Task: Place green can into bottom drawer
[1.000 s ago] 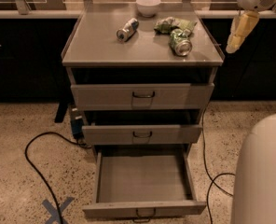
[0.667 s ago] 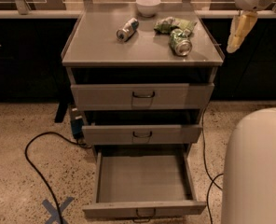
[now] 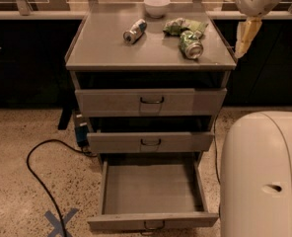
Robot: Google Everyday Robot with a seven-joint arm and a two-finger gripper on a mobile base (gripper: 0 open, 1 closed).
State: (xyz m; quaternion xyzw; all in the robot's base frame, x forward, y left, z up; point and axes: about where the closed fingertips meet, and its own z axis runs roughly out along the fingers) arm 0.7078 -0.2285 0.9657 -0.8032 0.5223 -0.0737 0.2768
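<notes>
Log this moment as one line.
green-and-white aluminium drink can: on its side on grey cabinet top | grey metal bottom drawer: open, empty | tool: in air beside top's right edge, clear of can

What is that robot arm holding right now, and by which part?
Nothing. The gripper hangs past the right edge of the cabinet top, apart from the green can, which lies on its side on that top.
</notes>
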